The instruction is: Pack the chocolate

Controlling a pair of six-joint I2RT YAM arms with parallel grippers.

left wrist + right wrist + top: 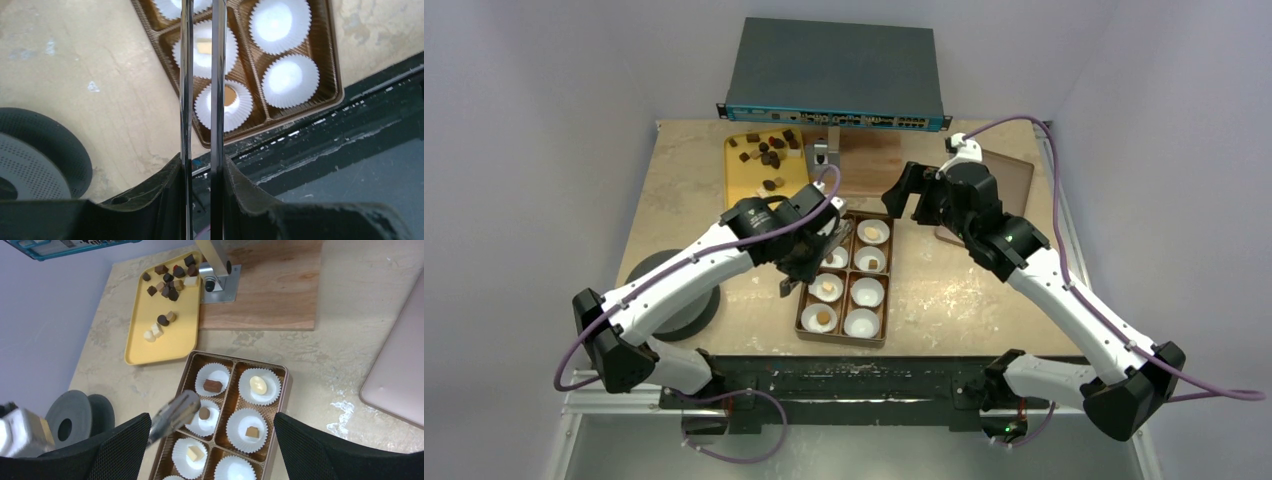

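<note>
Loose chocolate pieces [767, 152] lie on a yellow tray [742, 180], which also shows in the right wrist view [172, 342]. The brown four-compartment box [889, 290] holds white paper cups. Several cups contain a piece, among them a dark bar [212, 386], a pale oval [258, 384], a round brown piece [204, 413] and a tan piece [252, 431]. My left gripper [812, 258] [200, 165] is shut on metal tongs [216, 100]. The tongs' tips [176, 415] hover over the box's left column beside the round piece. My right gripper [912, 200] [210, 422] is open and empty above the box's far right.
A flat brown lid [1016, 180] lies at the right. A wooden board [874, 160] with a metal stand [216, 275] sits behind the box. A black round disc [679, 300] lies at the left front. A dark electronics case [834, 70] stands at the back.
</note>
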